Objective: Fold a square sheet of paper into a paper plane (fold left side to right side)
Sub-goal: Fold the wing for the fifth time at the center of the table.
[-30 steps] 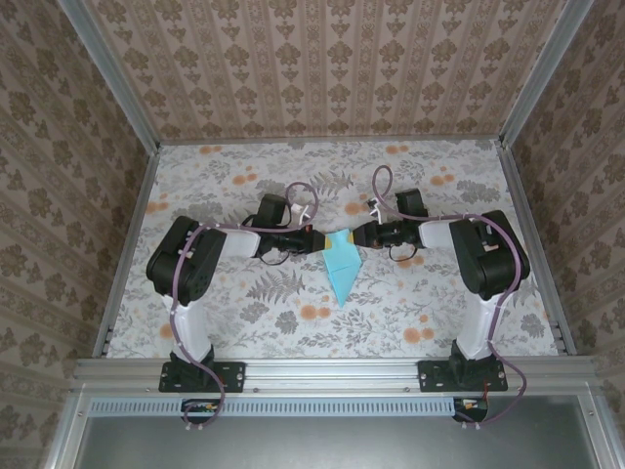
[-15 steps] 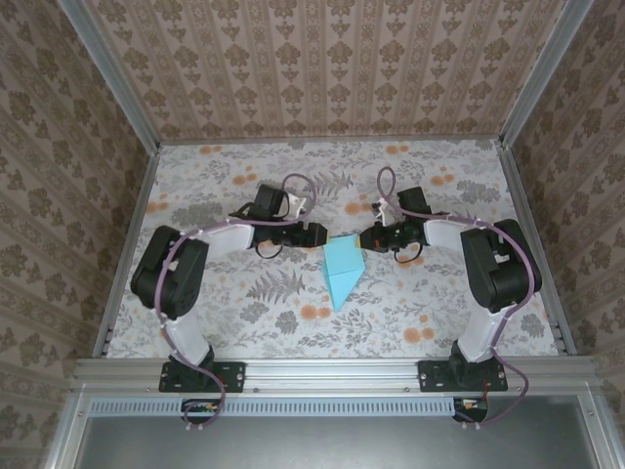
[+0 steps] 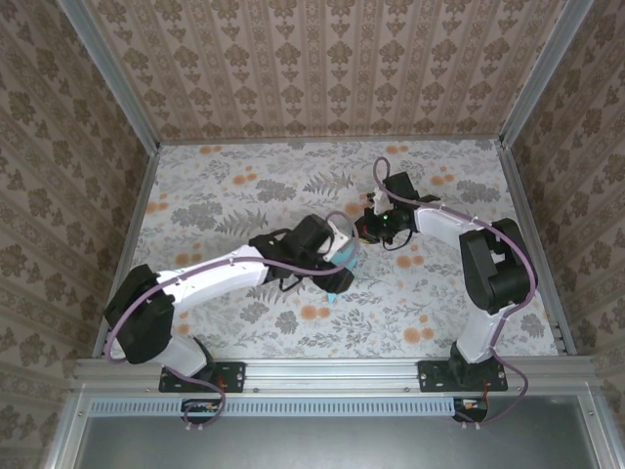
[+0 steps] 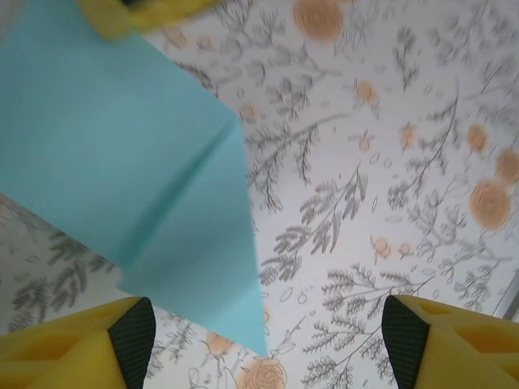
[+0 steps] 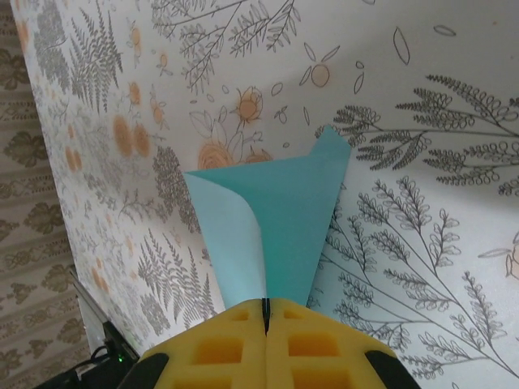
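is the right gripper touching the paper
Touching. The right wrist view shows the paper running straight into the seam of the shut right gripper, pinched there.

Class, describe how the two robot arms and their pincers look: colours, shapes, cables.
The left arm and right arm have white links and bulky black joints, with a mauve cable looping along each. The left pincer and right pincer have yellow fingers with square recesses and dark inner pads.

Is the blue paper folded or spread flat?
Folded: the paper tapers to a point, with a crease across it and one flap curling. The right end effector pinches its edge.
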Robot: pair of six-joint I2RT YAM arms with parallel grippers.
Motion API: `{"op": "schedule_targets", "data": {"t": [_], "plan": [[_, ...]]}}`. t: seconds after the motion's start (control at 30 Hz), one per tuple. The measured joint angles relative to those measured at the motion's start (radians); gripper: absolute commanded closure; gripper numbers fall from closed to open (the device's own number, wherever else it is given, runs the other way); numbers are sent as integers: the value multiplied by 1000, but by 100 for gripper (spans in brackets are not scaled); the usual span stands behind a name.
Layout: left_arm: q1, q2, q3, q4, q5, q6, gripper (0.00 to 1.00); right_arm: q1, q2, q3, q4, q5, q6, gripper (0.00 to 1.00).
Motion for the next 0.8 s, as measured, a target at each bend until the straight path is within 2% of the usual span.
{"op": "schedule_targets", "data": {"t": [0.13, 0.47, 0.63, 0.8], "plan": [[-56, 86, 36, -37, -73, -33, 21, 11, 34, 29, -12, 20, 34, 100], [-100, 229, 136, -124, -248, -98, 22, 21, 58, 38, -28, 42, 72, 100], [-125, 302, 201, -172, -327, -109, 26, 23, 63, 38, -28, 48, 75, 100], [-132, 340, 225, -211, -379, -118, 35, 23, 70, 38, -28, 48, 75, 100]]}}
